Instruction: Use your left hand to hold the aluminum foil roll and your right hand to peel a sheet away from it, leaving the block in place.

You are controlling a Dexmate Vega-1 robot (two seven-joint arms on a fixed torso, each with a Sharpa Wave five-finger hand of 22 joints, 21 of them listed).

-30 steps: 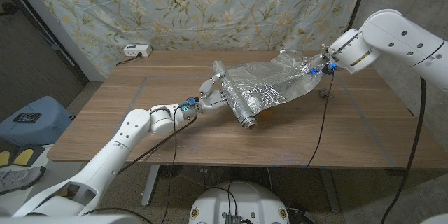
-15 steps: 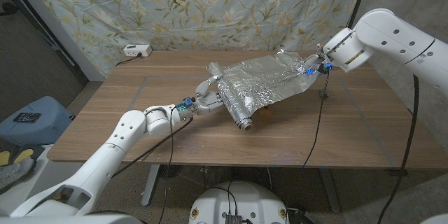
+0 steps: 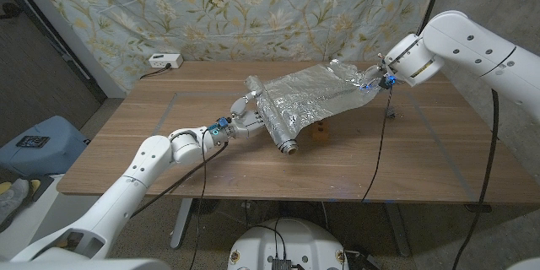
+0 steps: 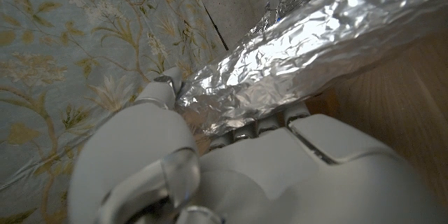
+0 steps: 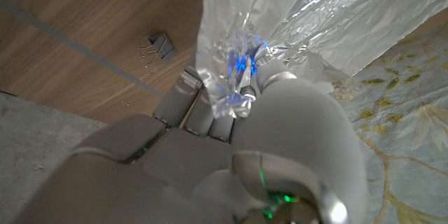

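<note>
My left hand [image 3: 246, 118] grips the aluminum foil roll [image 3: 272, 122] mid-table; fingers [image 4: 162, 92] wrap the foil in the left wrist view, though the roll covers most of the contact. The roll lies diagonally, far end near the backdrop side, near end pointing toward me. The roll's near end shows the hollow cardboard core.

My right hand [image 3: 377, 77] pinches the far-right corner of the foil sheet [image 3: 316, 94], which is lifted off the table and stretched from the roll out to the right. In the right wrist view the crumpled foil [image 5: 234, 77] bunches over the fingers, blue glare on it, so I can't see the exact pinch point.

A small yellowish block [image 3: 318, 132] peeks out under the sheet's near edge, mostly hidden; can't tell if the foil touches it.

Wooden table [image 3: 152, 152], floral curtain [image 3: 169, 8] behind, white power strip [image 3: 164, 61] at the far-left corner. A binder clip [image 5: 160, 46] lies on the wood near my right hand.
</note>
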